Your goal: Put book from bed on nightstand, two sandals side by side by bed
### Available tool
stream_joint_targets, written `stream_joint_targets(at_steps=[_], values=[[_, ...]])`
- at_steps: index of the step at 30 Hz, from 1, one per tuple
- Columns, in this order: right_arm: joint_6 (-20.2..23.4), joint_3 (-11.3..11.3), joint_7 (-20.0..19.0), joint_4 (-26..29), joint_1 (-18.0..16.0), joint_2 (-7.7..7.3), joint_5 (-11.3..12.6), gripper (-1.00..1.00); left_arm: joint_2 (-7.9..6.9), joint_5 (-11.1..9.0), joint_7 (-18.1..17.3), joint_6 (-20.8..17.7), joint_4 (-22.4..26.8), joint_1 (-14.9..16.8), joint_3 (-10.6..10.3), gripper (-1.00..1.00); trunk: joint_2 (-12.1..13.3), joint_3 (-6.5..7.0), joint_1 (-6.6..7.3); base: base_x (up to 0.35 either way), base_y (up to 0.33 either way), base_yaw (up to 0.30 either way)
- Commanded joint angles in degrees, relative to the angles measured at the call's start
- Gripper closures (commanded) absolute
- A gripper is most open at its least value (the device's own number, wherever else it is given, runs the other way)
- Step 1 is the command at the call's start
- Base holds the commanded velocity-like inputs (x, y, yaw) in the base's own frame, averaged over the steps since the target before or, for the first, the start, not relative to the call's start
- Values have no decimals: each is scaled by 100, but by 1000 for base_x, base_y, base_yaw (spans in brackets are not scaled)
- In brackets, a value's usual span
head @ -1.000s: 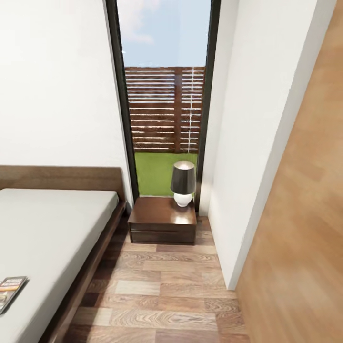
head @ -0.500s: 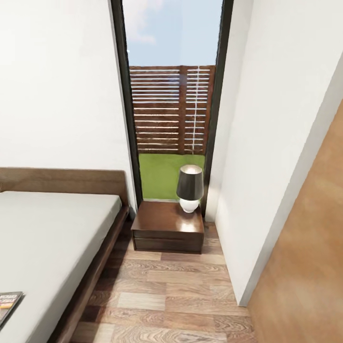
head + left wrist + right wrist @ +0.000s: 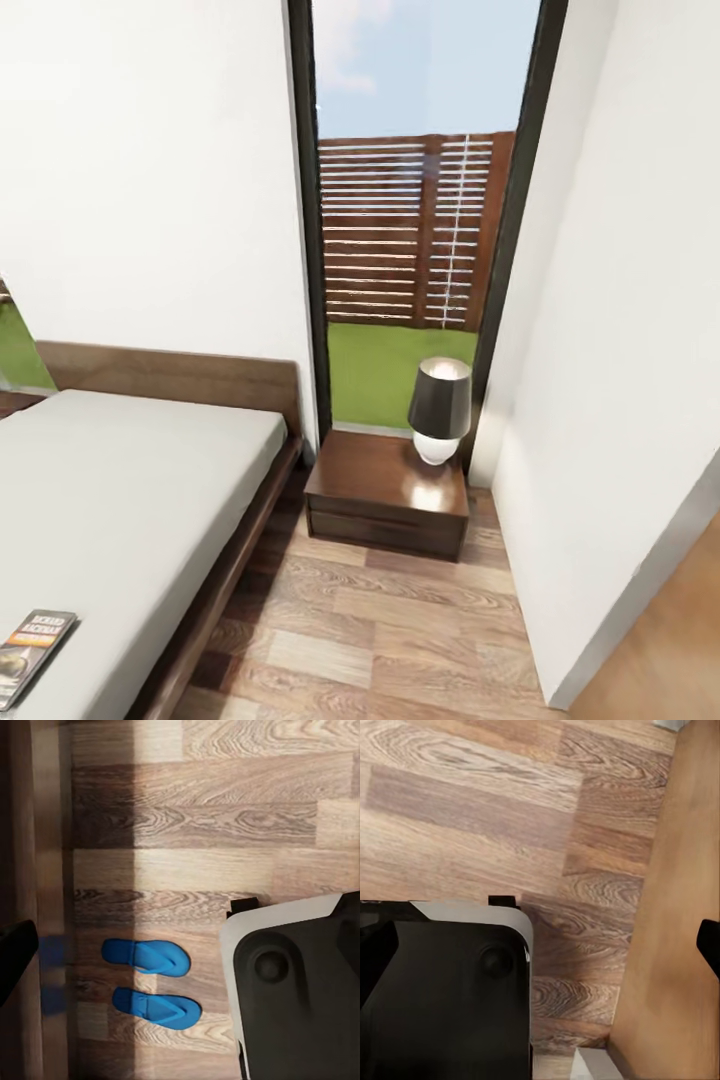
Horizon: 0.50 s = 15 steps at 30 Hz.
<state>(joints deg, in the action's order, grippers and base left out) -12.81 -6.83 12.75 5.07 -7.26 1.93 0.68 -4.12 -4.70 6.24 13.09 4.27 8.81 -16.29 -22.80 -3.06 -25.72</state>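
Below the left end effector, the sandals point(image 3: 150, 981) are lying side by side by the bed point(image 3: 130, 480). You are swinging the view left, bringing the book point(image 3: 32, 640) and nightstand point(image 3: 385, 490) closer. I cannot tell either end effector's state.

Book point(image 3: 30, 645) flat on bed point(image 3: 120, 480); blue sandals point(image 3: 150, 979) paired on floor.

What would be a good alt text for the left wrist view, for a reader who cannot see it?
Two bright blue sandals lie side by side, not touching, on a brown wood-plank floor. Part of the robot's black and white base covers one corner of the picture, and a dark wooden edge runs along the opposite side.
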Motion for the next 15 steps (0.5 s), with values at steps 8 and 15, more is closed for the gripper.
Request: stream_joint_targets(at_steps=[8,15], values=[[-4,-46,35,-5,-4,0,5,-100,27,-48,17,19,-5,3,-50,-100,-12,-13,-6,256,-151,280],[-7,-47,35,-5,-4,0,4,-100,33,-48,17,19,-5,6,-50,-100,-12,-13,-6,236,-189,282]])
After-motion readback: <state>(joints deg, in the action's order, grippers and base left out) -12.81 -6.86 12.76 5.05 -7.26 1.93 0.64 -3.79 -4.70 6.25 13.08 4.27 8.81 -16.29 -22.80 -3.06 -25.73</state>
